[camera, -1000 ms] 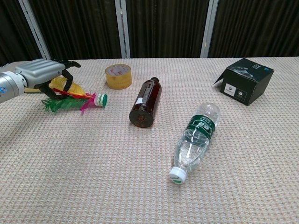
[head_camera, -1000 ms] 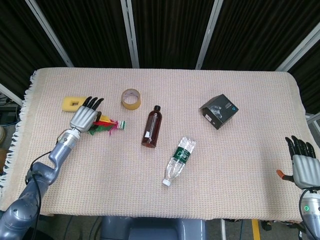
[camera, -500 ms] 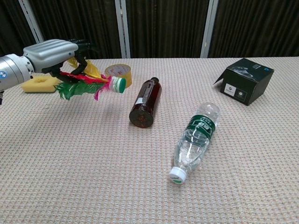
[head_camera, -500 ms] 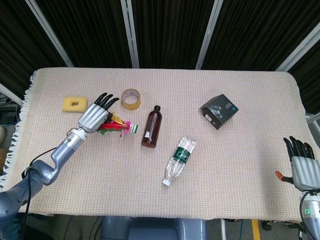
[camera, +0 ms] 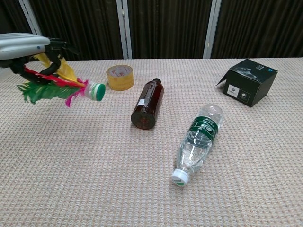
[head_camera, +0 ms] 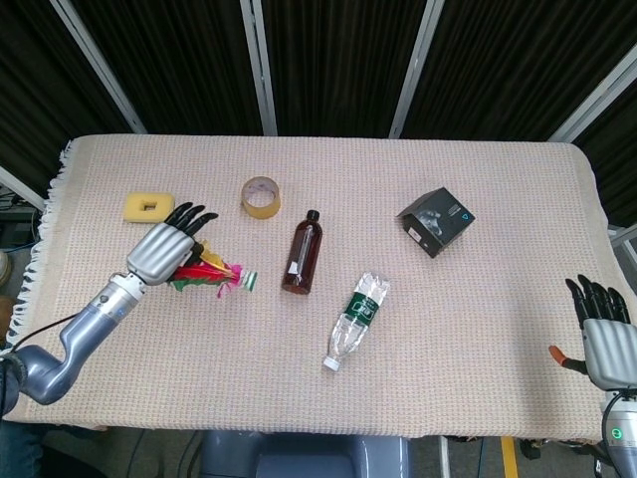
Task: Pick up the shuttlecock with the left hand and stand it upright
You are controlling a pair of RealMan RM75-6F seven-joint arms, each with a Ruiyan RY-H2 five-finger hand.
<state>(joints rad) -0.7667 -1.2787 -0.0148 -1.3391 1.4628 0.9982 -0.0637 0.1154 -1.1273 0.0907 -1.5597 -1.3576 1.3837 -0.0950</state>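
Note:
The shuttlecock (head_camera: 211, 275) (camera: 59, 87) has green, red, yellow and pink feathers and a green-and-white base. My left hand (head_camera: 163, 249) (camera: 26, 47) grips its feathers and holds it above the cloth at the left. It lies roughly level, base pointing right and slightly down. My right hand (head_camera: 607, 334) hangs off the table's near right corner with fingers straight and nothing in it; the chest view does not show it.
A yellow sponge (head_camera: 146, 206) lies at the far left. A tape roll (head_camera: 261, 195) (camera: 119, 77), a brown bottle (head_camera: 302, 253) (camera: 148, 103), a clear water bottle (head_camera: 358, 319) (camera: 197, 140) and a black box (head_camera: 436, 220) (camera: 248, 81) lie across the woven cloth (head_camera: 478, 319).
My left hand lifted the shuttlecock off the cloth, swung it right toward the tape roll, then drew it back left and nearer. The right hand barely moved.

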